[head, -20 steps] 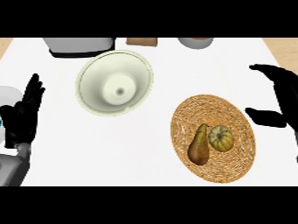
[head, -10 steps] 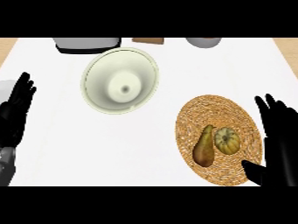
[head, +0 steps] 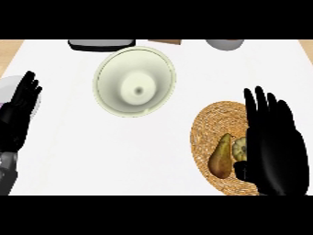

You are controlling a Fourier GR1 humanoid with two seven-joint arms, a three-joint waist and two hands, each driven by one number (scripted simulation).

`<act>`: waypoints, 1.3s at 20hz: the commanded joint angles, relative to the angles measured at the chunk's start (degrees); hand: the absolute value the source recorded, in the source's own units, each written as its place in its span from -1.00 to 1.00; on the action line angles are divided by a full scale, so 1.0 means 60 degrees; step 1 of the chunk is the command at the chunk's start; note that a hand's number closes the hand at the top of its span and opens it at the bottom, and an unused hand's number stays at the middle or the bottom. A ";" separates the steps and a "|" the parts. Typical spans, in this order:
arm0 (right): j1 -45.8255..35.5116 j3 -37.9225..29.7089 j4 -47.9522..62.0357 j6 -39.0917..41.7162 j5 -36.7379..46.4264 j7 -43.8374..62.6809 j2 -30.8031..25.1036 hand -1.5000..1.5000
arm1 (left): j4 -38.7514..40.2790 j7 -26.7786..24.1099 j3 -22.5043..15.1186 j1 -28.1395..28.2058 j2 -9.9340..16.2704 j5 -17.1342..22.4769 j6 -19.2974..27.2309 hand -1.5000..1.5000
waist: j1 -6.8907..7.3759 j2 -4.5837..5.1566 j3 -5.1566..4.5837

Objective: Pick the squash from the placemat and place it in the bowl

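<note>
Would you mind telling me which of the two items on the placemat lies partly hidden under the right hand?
The small round squash: the right hand covers its right side. The elongated brown pear beside it on the woven placemat shows in full.

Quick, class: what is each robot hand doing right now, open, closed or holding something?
Left robot hand: open, fingers straight, holding nothing, at the view's left edge.
Right robot hand: open, fingers straight, over the placemat beside the squash, holding nothing.
</note>
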 commanded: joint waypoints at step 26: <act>-0.1210 -0.2539 0.5139 0.5215 0.0056 0.0862 0.2763 -1.00 | 0.0014 -0.0065 -0.0069 0.0083 -0.0588 -0.0599 0.0035 0.00 | -0.0109 0.0015 0.0021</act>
